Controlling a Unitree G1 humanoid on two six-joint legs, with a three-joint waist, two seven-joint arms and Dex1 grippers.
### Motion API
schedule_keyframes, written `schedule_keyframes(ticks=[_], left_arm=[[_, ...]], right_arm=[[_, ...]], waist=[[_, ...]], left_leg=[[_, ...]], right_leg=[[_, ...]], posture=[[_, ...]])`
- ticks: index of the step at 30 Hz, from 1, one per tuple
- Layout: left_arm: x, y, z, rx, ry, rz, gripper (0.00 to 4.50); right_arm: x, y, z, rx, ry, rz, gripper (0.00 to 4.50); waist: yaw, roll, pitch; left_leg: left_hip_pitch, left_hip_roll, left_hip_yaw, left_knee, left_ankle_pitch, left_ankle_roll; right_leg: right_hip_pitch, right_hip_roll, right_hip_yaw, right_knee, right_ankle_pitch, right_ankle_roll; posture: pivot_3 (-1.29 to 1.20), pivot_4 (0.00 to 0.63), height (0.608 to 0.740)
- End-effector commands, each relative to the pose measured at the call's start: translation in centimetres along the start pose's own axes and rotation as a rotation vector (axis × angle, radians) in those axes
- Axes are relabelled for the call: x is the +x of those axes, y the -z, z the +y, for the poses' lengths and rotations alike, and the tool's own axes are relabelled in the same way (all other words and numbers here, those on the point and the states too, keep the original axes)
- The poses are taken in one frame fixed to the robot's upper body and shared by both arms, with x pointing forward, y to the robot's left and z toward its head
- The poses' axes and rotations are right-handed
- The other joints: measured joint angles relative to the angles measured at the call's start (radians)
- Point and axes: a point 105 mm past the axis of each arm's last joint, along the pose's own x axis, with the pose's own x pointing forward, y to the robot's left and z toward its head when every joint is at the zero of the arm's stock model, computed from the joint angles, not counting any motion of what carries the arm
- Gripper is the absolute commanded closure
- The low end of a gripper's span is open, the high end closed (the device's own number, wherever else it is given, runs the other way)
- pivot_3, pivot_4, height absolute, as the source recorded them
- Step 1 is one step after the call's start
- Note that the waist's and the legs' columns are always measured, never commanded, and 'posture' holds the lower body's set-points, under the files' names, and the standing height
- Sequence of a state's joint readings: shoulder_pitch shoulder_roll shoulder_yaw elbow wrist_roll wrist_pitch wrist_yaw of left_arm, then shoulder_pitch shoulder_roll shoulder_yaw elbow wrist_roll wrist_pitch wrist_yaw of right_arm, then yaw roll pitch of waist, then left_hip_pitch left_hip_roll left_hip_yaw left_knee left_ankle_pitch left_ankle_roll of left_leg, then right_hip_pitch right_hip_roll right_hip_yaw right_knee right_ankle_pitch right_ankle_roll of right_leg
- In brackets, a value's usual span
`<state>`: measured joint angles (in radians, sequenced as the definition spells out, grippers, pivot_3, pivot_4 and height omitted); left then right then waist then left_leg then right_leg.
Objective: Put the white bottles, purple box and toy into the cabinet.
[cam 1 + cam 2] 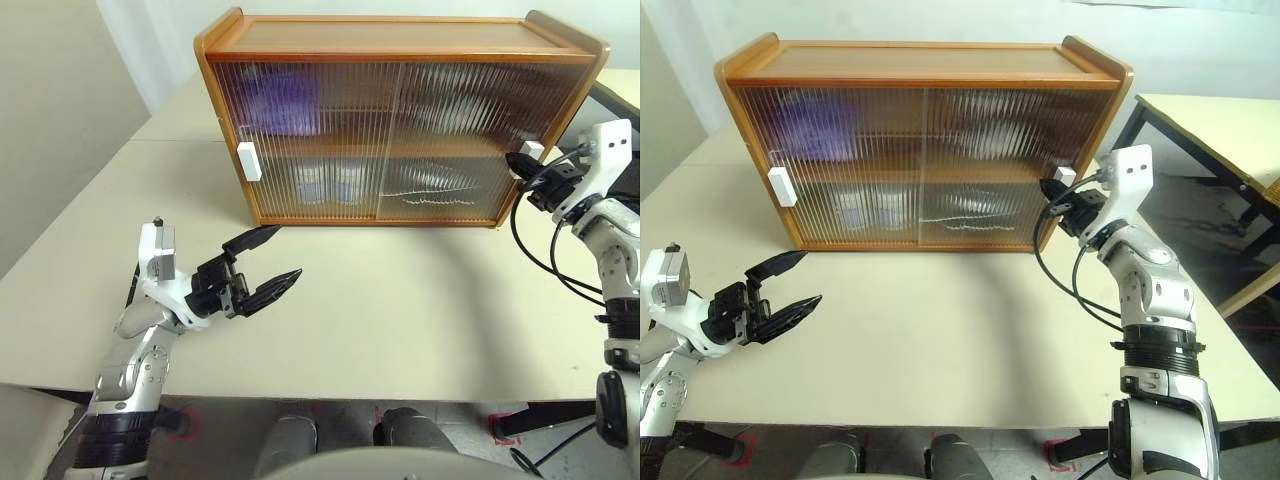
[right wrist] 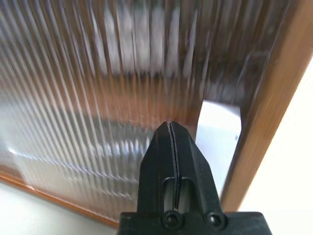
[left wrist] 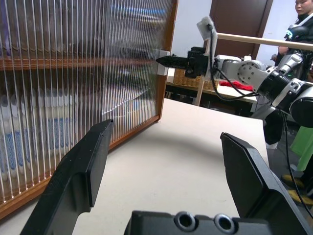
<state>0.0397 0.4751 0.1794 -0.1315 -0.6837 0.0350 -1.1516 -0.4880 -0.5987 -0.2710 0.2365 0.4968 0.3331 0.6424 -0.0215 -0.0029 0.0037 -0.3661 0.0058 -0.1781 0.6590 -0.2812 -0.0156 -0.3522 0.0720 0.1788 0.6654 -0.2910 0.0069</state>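
Observation:
The wooden cabinet [image 1: 400, 40] stands at the back of the table with both ribbed doors slid shut. Behind the left door a purple box [image 1: 280, 100] blurs through on the upper shelf. The white bottles [image 1: 330, 185] show below it on the lower shelf. The toy is hidden. My right gripper [image 1: 520, 160] is shut, its tip against the right door's white handle [image 2: 220, 132] at the cabinet's right edge. My left gripper [image 1: 262, 262] hangs open over the table in front of the cabinet's left corner, with nothing between its fingers.
The left door's white handle [image 1: 249, 161] sits at the cabinet's left edge. A pale curved shape [image 1: 440, 190] shows behind the right door, low down. A second table [image 1: 1220, 120] stands to the right. A person [image 3: 303, 10] stands beyond it.

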Motion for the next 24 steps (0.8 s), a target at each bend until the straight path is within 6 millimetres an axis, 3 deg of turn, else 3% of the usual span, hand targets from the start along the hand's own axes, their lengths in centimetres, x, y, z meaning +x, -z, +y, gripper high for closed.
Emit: schedule_keyframes(ticks=[1, 7, 11, 12, 17, 24], left_arm=[[0.0, 0.1, -0.2, -0.002, 0.0, 0.006, 0.0], [-0.3, 0.1, -0.1, 0.001, -0.006, 0.01, 0.0], [-0.6, -0.2, 0.1, 0.004, -0.014, 0.015, 0.0], [-0.8, -0.2, 0.2, 0.004, -0.019, 0.017, 0.0], [-2.1, -0.2, 0.6, 0.019, -0.09, 0.026, 0.0], [-6.3, -0.6, 2.0, 0.077, -0.327, 0.041, 0.0]], right_arm=[[0.0, -1.5, 1.6, 0.088, -0.099, -0.081, 3.89], [-1.2, -3.3, 4.0, 0.189, -0.308, -0.19, 1.76], [-3.4, -3.0, 4.9, 0.307, -0.43, -0.22, 0.2], [-3.9, -2.7, 5.0, 0.332, -0.453, -0.218, 0.03], [-6.5, 0.1, 4.4, 0.372, -0.466, -0.208, 0.03], [-9.4, 4.8, 1.8, 0.316, -0.319, -0.156, 0.03]], waist=[[-0.006, 0.0, 0.0], [-0.004, 0.0, 0.0], [0.004, 0.0, 0.0], [0.006, 0.0, 0.0], [0.007, 0.0, 0.0], [0.002, -0.001, 0.0]], left_leg=[[0.0, 0.001, 0.003, 0.0, 0.0, 0.0], [0.001, 0.003, 0.002, -0.001, 0.001, -0.002], [0.001, 0.001, 0.002, -0.001, 0.001, -0.003], [0.002, 0.001, 0.002, 0.0, 0.001, -0.003], [0.002, 0.0, 0.003, 0.001, 0.002, -0.003], [0.01, 0.001, 0.004, 0.0, 0.001, -0.003]], right_leg=[[0.0, 0.001, 0.0, 0.0, -0.001, -0.001], [0.001, 0.004, 0.0, 0.002, -0.001, 0.008], [0.003, 0.005, -0.001, 0.002, -0.005, 0.009], [0.004, 0.005, -0.001, 0.002, -0.008, 0.006], [0.005, 0.005, -0.001, 0.002, -0.009, 0.003], [0.011, 0.004, -0.001, 0.002, -0.012, 0.006]], posture=[[-0.03, 0.0, 0.74], [-0.03, 0.0, 0.74], [-0.02, 0.0, 0.74], [-0.03, 0.0, 0.74], [-0.02, 0.0, 0.74], [0.0, 0.0, 0.74]])
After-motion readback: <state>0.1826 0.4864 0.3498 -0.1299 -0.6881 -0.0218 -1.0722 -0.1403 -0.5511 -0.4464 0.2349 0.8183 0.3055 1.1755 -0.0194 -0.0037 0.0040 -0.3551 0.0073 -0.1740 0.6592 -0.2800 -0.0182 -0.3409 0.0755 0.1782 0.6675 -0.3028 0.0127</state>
